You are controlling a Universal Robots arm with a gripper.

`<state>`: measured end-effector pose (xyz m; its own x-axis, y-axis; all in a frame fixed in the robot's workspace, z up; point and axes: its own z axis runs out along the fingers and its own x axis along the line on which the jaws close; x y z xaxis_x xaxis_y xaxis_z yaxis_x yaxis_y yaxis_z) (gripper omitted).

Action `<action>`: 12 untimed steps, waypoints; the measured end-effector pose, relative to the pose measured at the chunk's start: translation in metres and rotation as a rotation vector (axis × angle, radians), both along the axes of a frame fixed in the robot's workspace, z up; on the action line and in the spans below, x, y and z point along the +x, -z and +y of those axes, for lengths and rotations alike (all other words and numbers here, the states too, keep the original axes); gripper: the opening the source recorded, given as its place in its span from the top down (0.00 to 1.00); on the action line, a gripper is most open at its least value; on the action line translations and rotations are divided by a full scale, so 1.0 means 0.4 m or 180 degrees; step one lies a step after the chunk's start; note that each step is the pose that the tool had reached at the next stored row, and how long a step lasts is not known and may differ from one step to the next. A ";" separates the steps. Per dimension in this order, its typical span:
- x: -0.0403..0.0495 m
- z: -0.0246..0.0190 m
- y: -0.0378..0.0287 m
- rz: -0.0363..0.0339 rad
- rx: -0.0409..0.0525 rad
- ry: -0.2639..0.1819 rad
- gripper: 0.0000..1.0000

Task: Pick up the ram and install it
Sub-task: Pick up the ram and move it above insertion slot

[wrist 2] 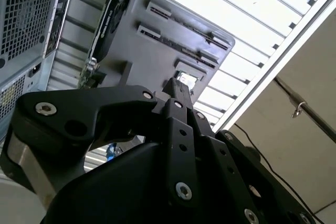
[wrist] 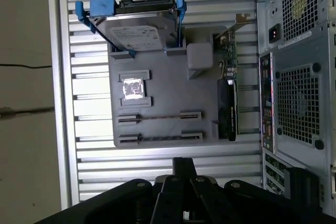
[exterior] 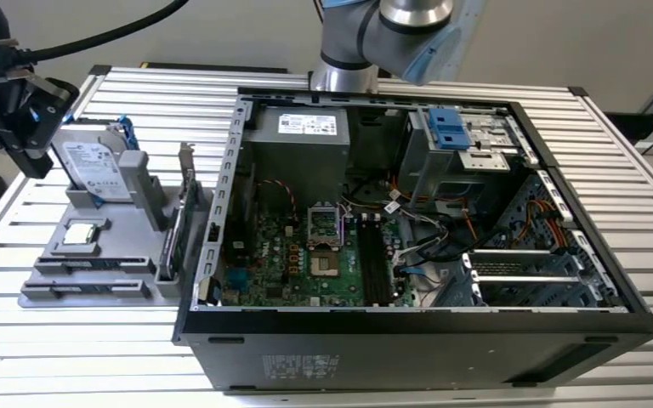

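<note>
Gripper point(exterior: 34, 157) in the exterior view hangs near the blue-framed silver hard drive point(exterior: 88, 161), apart from the ram point(exterior: 86, 290), a long, thin dark circuit-board stick on edge in the grey tray point(exterior: 120, 231). In the second wrist view its black fingers point(wrist 2: 181, 93) are pressed together on nothing; descending so would likely strike the stick's top edge. In the first wrist view a second like stick point(wrist: 160, 116) stands just beside, so a skewed grasp could catch both.
</note>
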<state>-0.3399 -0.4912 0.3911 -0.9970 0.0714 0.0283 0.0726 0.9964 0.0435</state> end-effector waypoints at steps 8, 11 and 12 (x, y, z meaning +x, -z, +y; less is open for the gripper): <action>0.000 0.000 0.000 -0.0001 0.0000 0.0027 1.00; 0.000 0.000 0.000 0.0000 0.0000 0.0091 1.00; 0.000 0.000 0.000 0.0000 0.0000 0.0112 1.00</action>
<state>-0.3398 -0.4912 0.3910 -0.9939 0.1064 0.0283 0.1076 0.9932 0.0436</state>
